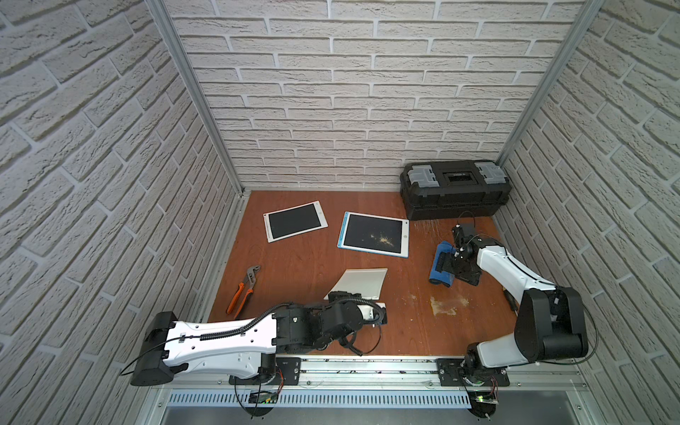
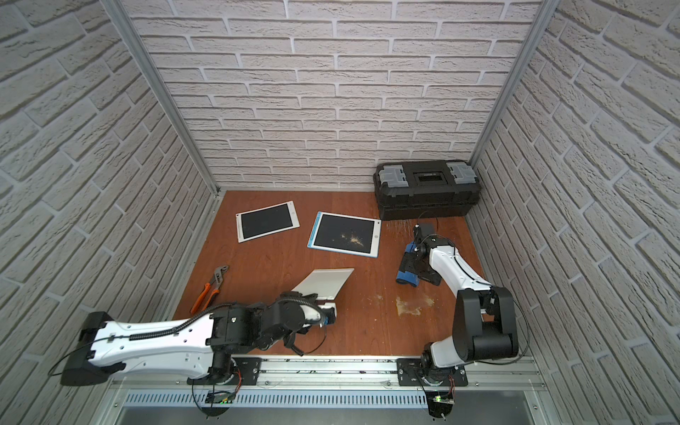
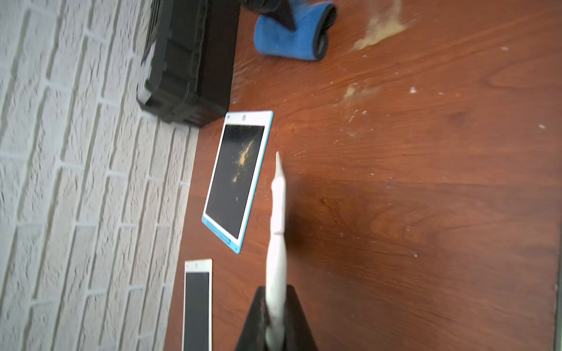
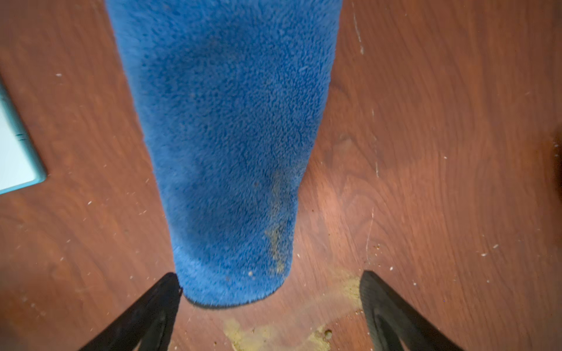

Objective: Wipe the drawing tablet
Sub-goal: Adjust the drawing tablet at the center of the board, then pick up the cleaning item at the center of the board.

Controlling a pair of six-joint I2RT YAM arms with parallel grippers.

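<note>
Right gripper (image 4: 270, 275) gapes wide over the blue cloth (image 4: 228, 136), right of the drawing tablet (image 1: 373, 235); my left gripper (image 3: 276, 288) clamps a white dustpan (image 1: 362, 281) in front of it.

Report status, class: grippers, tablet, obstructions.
Left gripper shut on white plastic dustpan. Right gripper open over rolled blue fleece cloth. Blue-framed drawing tablet crumby, unwiped. Nothing blocking.

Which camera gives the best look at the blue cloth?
The right wrist view: the blue cloth fills it, fuzzy pile and yellowish stain clear. Both top views show it small, partly hidden by the right arm. The left wrist view catches only part.
</note>
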